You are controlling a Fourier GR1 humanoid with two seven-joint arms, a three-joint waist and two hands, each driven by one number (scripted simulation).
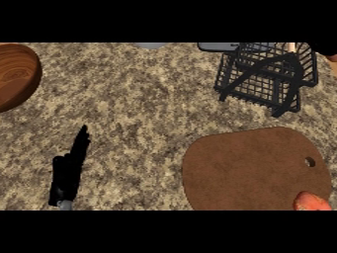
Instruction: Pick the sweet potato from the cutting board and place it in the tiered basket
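Note:
The orange sweet potato (pixel 312 201) lies at the near right edge of the brown cutting board (pixel 251 168), partly cut off by the view's lower edge. The black wire tiered basket (pixel 269 74) stands at the back right of the counter, beyond the board. My left hand (pixel 68 170) shows at the lower left with its fingers straight and pointing up, resting, holding nothing and well left of the board. My right hand does not show.
A wooden bowl (pixel 7 76) sits at the far left. Two grey objects (pixel 150 45) (pixel 218 47) peek in at the back edge. A dark shape (pixel 333 48) that I cannot identify fills the top right corner. The counter's right edge runs just past the basket.

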